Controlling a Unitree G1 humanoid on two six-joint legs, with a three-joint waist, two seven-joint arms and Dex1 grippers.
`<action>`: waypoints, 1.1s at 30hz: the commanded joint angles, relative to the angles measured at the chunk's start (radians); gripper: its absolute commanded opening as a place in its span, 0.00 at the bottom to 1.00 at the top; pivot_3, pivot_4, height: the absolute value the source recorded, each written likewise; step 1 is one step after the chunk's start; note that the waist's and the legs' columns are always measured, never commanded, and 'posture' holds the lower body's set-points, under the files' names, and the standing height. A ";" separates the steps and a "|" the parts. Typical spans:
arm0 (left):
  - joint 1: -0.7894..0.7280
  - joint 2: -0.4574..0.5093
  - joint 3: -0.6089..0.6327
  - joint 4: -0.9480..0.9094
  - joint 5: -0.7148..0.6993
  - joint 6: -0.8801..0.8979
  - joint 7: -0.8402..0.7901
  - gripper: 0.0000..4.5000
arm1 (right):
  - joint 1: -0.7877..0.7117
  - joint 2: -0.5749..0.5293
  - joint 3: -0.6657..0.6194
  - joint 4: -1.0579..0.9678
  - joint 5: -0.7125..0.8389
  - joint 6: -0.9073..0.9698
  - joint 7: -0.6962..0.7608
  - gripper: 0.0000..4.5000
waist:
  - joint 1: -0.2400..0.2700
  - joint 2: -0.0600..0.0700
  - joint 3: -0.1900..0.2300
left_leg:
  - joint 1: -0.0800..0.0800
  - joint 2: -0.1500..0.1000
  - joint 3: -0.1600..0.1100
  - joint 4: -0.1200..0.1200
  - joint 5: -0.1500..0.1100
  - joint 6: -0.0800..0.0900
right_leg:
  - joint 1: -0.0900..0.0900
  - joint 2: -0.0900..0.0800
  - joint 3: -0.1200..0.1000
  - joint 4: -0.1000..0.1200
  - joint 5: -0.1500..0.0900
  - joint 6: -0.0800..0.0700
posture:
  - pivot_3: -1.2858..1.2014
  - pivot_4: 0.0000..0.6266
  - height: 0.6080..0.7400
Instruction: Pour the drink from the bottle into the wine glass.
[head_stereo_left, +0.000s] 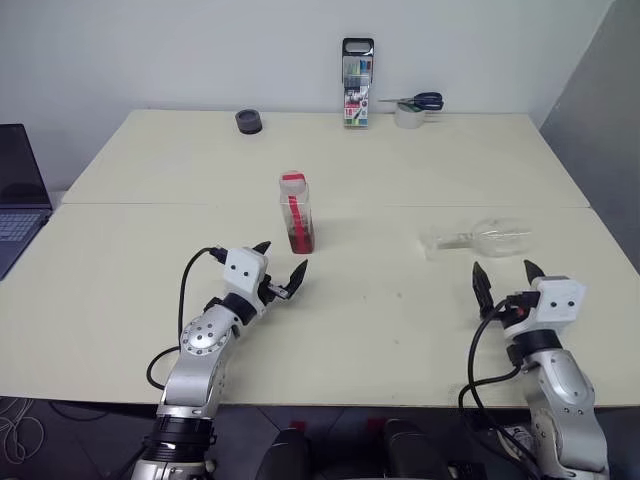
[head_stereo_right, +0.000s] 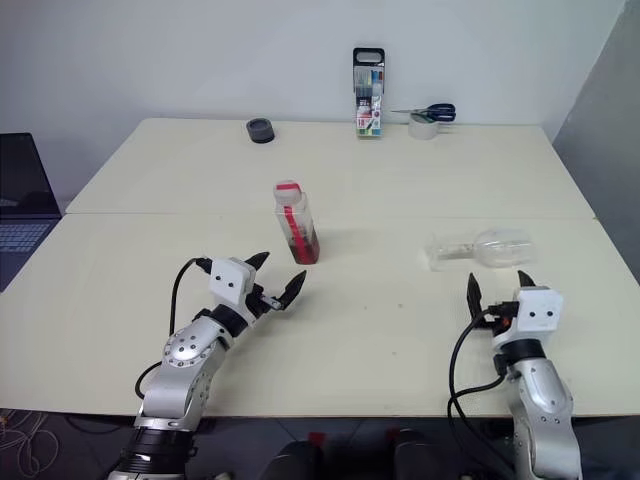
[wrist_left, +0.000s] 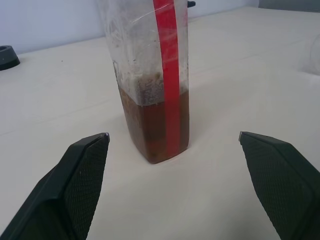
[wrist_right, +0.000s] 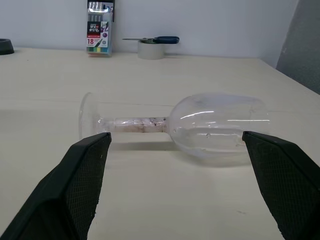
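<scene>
Bottle (head_stereo_left: 296, 211): upright on the worktop (head_stereo_left: 400, 320), just ahead of the left claw (head_stereo_left: 281, 270) and a little to its right, apart from both fingers.
Bottle handling: thin clear plastic, squarish, likely light and apt to dent under a hard squeeze; the flat sides should give a steady hold. Best taken at mid-body, above the drink line, clear of the neck.
Drink (wrist_left: 155, 125): reddish-brown, fills roughly the lower third of the bottle; so little weight, but it will slosh when tipped.
Cap: a red-banded top sits on the neck; I cannot tell whether it is sealed.
Glass (wrist_right: 200, 127): lying on its side just ahead of the right claw (head_stereo_right: 497, 284), bowl to the claw's right, foot to its left, stem between the line of the two fingers.
Glass handling: stiff, smooth, probably slippery and fragile; it can roll. It must stand upright before any pour; the stem near the bowl looks the safest hold.
Left claw: released, fingers spread wide, grasping nothing.
Left arm: forearm low over the worktop, claw about level, aimed forward and rightward at the bottle.
Right claw: released, fingers wide, empty.
Right arm: claw about level, aimed forward at the glass.
</scene>
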 joint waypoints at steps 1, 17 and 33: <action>-0.013 -0.006 0.016 -0.031 -0.008 -0.021 0.008 0.99 | -0.018 -0.007 -0.015 -0.008 0.017 -0.024 0.004 1.00 | 0.000 0.000 0.000 | 0.000 0.000 0.000 0.000 0.000 0.000 | 0.000 0.000 0.000 0.000 0.000 0.000 | 0.52 0.24 1.00; -0.018 -0.002 0.010 -0.039 -0.005 0.008 0.022 0.99 | -0.019 -0.006 0.004 -0.013 0.017 -0.013 0.025 1.00 | 0.000 0.000 0.000 | 0.000 0.000 0.000 0.000 0.000 0.000 | 0.000 0.000 0.000 0.000 0.000 0.000 | 0.52 0.24 1.00; -0.040 0.006 0.042 -0.013 -0.044 0.011 -0.006 0.99 | -0.009 -0.003 0.006 -0.025 0.015 -0.012 0.027 1.00 | 0.000 0.000 0.000 | 0.000 0.000 0.000 0.000 0.000 0.000 | 0.000 0.000 0.000 0.000 0.000 0.000 | 0.52 0.24 1.00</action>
